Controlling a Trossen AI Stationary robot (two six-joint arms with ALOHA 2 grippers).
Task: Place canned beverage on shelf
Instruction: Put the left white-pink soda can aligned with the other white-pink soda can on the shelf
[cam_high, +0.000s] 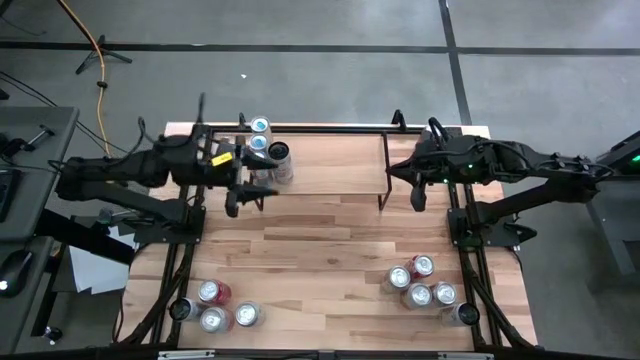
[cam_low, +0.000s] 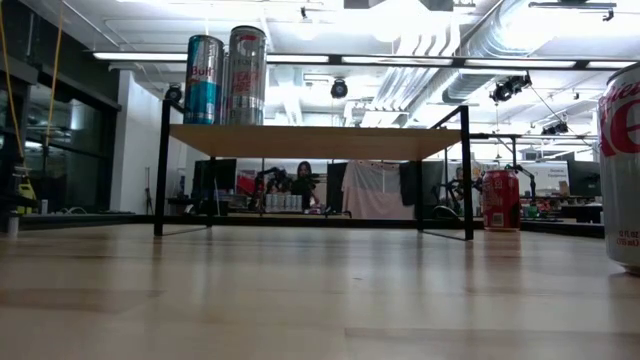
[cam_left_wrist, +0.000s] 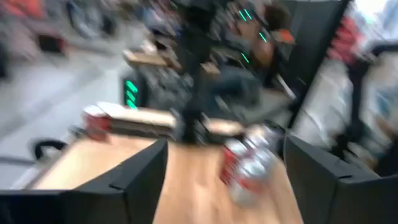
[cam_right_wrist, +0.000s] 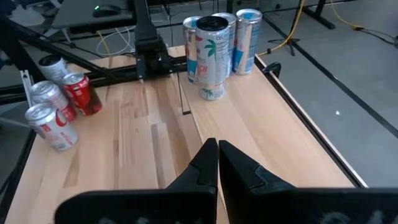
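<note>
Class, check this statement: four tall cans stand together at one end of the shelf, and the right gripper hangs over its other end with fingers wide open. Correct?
Not quite. The right gripper is shut, fingers pressed together, as the right wrist view shows. The rest holds: four tall cans stand at one end of the shelf.

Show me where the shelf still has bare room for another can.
The shelf is crowded only at its left end, where four cans stand bunched beside the left hand. From those cans rightward, the plank is bare up to the right end, where the right hand hangs. On the table, cans cluster at both near corners; the middle is bare.
</note>
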